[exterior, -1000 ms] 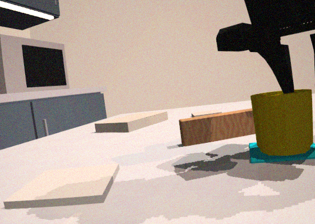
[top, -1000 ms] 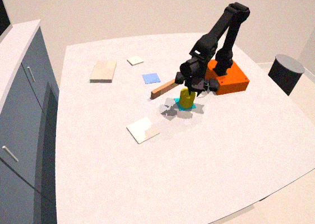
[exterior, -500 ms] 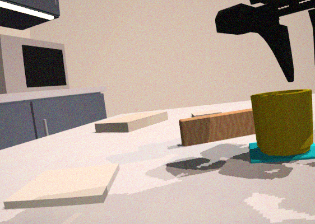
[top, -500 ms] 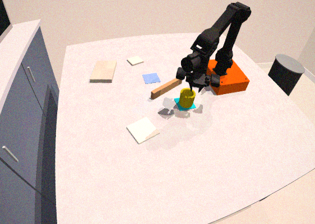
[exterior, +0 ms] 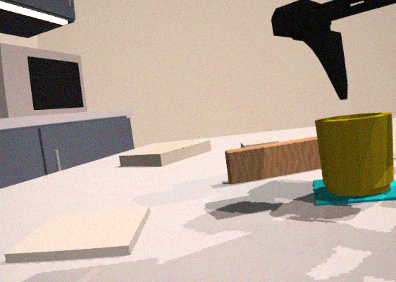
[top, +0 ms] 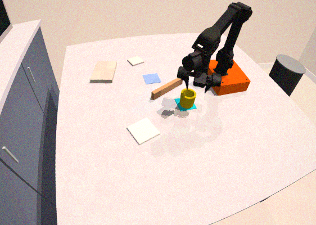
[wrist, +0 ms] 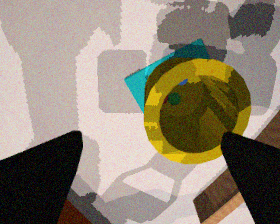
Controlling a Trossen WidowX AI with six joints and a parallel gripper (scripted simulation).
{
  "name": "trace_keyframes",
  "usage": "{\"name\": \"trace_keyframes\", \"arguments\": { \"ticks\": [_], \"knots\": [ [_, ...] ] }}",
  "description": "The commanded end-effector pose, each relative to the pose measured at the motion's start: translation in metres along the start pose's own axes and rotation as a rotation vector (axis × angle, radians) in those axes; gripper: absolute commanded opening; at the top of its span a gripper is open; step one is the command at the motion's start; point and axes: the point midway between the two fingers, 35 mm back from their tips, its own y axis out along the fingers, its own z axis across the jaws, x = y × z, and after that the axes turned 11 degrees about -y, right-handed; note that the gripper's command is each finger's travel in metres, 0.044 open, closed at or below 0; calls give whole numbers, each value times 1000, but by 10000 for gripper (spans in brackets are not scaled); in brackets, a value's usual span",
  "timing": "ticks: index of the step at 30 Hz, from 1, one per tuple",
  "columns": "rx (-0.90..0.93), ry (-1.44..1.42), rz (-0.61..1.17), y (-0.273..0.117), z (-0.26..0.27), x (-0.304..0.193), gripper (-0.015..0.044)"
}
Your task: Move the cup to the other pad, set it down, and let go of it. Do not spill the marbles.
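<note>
The yellow cup [top: 186, 100] [exterior: 356, 155] [wrist: 206, 67] stands upright on the teal pad [top: 193, 107] [exterior: 319, 197] [wrist: 135, 88]. Inside it, the wrist view shows a blue marble [wrist: 183, 82], a green marble [wrist: 174, 98] and a dark red spot beside them. No marbles show outside the cup. The blue pad [top: 152, 78] lies bare behind and left of the cup in the top view. My gripper [top: 197, 90] [wrist: 154, 140] is open and empty, with its fingertips above the cup's rim height. In the wrist view one fingertip overlaps the rim's lower right; the other is well left of the cup.
A wooden bar [top: 166, 89] [exterior: 271, 161] [wrist: 216, 193] lies between the cup and the blue pad. A white tile [top: 143, 130] [exterior: 81, 231] lies at the front left. A small tile [top: 135, 61] and a thick board [top: 104, 71] [exterior: 183, 148] lie farther back. An orange box [top: 234, 84] is beside the arm.
</note>
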Motion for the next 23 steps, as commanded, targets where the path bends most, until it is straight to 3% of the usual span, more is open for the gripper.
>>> {"name": "trace_keyframes", "arguments": {
  "ticks": [1, 15, 23],
  "knots": [
    [-2, -1, -1, -5, -1, 1, 440],
    [-10, -4, -4, -61, 1, -1, 440],
    [-4, 0, -3, -60, 2, 0, 440]
  ]
}}
